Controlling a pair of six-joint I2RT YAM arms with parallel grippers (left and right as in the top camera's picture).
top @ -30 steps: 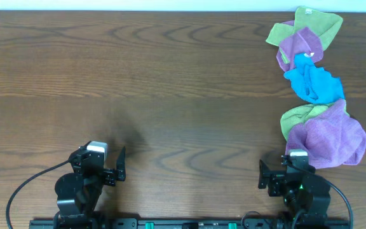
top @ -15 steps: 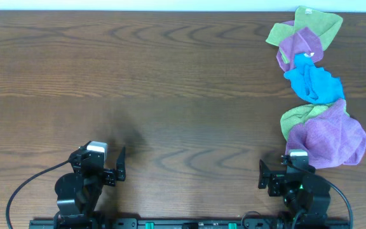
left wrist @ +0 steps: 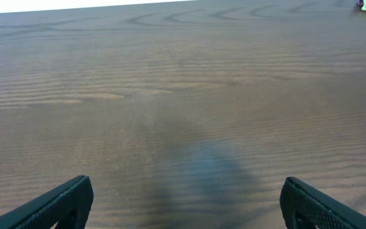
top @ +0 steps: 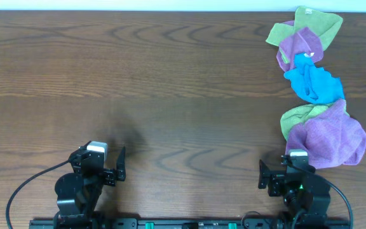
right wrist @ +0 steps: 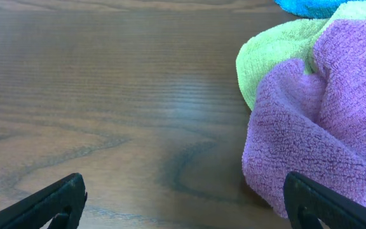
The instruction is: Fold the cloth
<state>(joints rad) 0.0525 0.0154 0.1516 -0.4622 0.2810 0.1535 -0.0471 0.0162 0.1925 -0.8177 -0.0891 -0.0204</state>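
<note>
Cloths lie bunched in a loose string along the right side of the counter (top: 170, 95), none yet flattened. A green cloth (top: 313, 22) is farthest away, with a small purple cloth (top: 300, 44) touching it. Then come a blue cloth (top: 313, 83) and a lime-green cloth (top: 295, 117) tucked partly under a big purple cloth (top: 335, 137) nearest the robot. Which one is meant for folding I cannot tell. The big purple one sits just beside the right tool (right wrist: 186, 200), so it looks the likely first pick.

Both tools hover at the near edge, probably a parked pose that leaves the middle of the counter as folding space. The right tool is spread wide with nothing between its fingers. The left tool (left wrist: 186, 200) is likewise spread and empty, facing bare wood well apart from the pile.

Crumpling hides some hems and corners, and the right wrist view cuts off part of the big purple cloth, so a grasp point is hard to choose.
</note>
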